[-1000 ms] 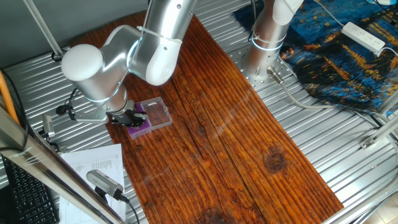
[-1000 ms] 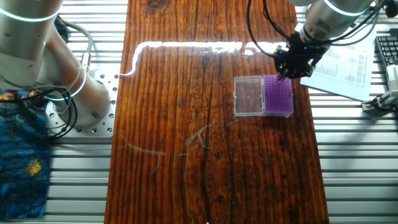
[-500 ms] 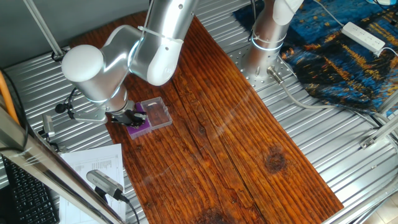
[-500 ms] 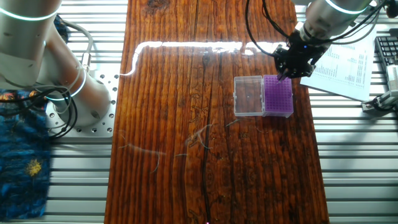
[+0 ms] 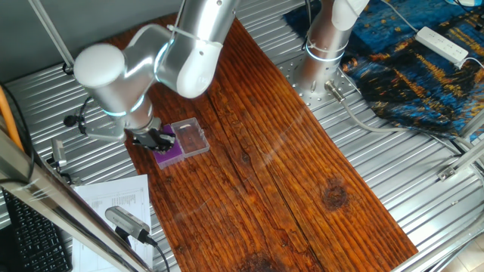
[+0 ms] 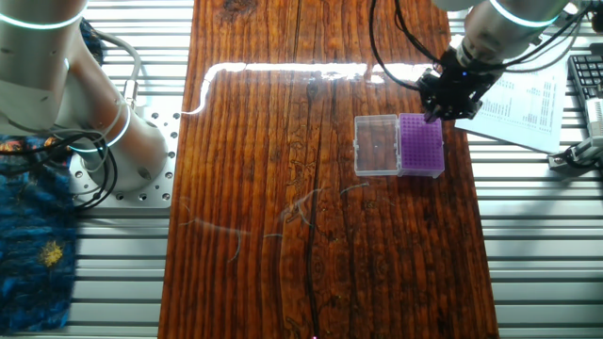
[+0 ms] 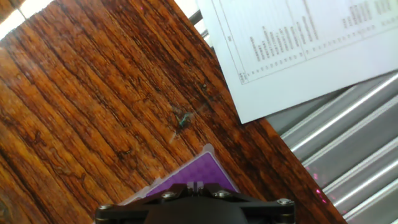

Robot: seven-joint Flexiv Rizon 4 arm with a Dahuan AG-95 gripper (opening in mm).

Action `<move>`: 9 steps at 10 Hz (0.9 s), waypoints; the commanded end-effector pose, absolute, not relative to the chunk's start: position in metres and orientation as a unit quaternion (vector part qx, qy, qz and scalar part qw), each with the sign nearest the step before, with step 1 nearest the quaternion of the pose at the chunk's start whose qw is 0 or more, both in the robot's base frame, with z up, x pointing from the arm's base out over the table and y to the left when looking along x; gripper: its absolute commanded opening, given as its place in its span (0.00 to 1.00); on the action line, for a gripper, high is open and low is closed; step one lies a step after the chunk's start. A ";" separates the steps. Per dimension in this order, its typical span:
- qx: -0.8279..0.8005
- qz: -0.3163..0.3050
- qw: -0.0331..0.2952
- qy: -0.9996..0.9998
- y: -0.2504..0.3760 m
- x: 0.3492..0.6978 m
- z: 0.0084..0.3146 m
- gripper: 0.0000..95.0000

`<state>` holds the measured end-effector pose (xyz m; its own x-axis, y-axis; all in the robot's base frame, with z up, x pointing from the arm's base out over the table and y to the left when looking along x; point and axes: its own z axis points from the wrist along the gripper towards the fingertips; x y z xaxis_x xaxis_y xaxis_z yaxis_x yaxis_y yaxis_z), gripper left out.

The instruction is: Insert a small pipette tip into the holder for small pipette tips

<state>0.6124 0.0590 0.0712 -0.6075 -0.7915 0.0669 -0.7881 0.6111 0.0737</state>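
The holder for small pipette tips is a flat purple block (image 5: 171, 155) near the wooden board's edge; it also shows in the other fixed view (image 6: 421, 146) and at the bottom of the hand view (image 7: 194, 171). My gripper (image 5: 156, 140) hangs just above the block's far edge, also seen in the other fixed view (image 6: 439, 111). In the hand view the gripper (image 7: 194, 185) has its two pale fingertips pressed together over the purple surface. I cannot make out the small pipette tip in any view.
A clear plastic box (image 6: 377, 145) is joined to the purple block on the inner side. A printed paper sheet (image 7: 298, 50) lies beside the board on the ribbed metal table. A keyboard (image 6: 589, 80) lies past the paper. A second arm's base (image 5: 327, 45) stands at the far end.
The arm has shifted slightly up and away from the block; the gripper stays over the block's far edge. The block and box have not moved.
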 end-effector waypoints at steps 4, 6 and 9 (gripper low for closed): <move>0.431 -0.027 0.016 -0.902 0.060 0.615 0.066 0.00; 0.433 -0.059 0.005 -0.900 0.067 0.613 0.063 0.00; 0.443 -0.058 0.009 -0.894 0.072 0.611 0.062 0.00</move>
<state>0.6118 0.0715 0.0610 -0.6240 -0.7794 -0.0553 -0.7796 0.6162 0.1119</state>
